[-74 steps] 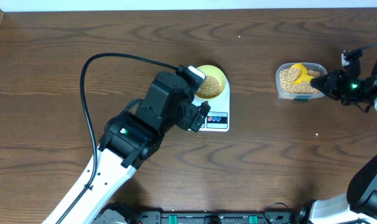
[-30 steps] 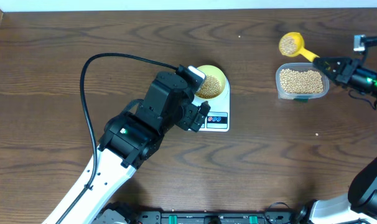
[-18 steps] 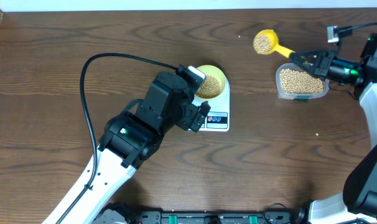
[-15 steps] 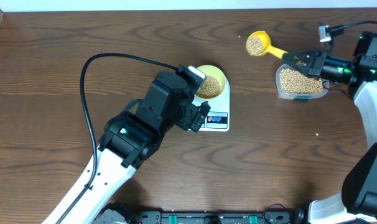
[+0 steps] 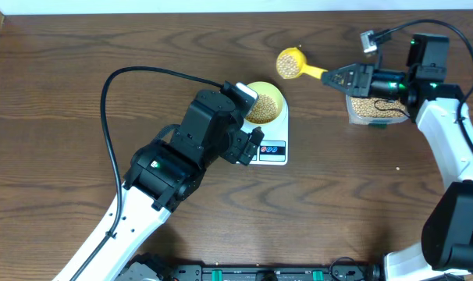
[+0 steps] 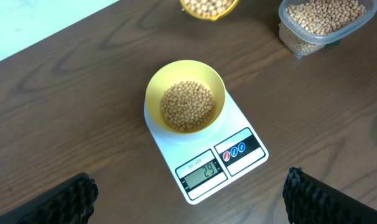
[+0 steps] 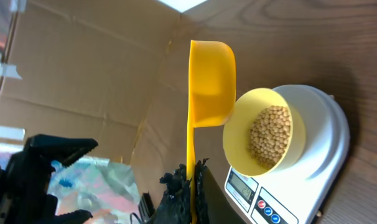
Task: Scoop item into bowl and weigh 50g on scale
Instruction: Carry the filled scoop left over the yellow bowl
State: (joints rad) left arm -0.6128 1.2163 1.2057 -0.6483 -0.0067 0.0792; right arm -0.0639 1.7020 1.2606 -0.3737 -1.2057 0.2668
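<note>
The pale yellow bowl [image 6: 152,99] stands on the white scale [image 6: 241,127] and holds a layer of tan beans [image 6: 187,106]. The scale's display shows 29. My right gripper [image 5: 336,79] is shut on the handle of a yellow scoop [image 5: 289,62] filled with beans, held in the air just right of and behind the bowl [image 5: 274,95]. In the right wrist view the scoop [image 7: 210,81] hangs beside the bowl's rim [image 7: 235,134]. My left gripper [image 6: 191,211] is open and empty, high above the scale's left edge.
A clear plastic tub [image 5: 377,109] of beans sits right of the scale, under my right arm. My left arm [image 5: 209,129] covers the scale's left side in the overhead view. The tub [image 6: 325,22] also shows at the top right of the left wrist view.
My right gripper lifted the filled scoop out of the tub and carried it left, toward the bowl. The left arm, bowl and scale have not moved.
</note>
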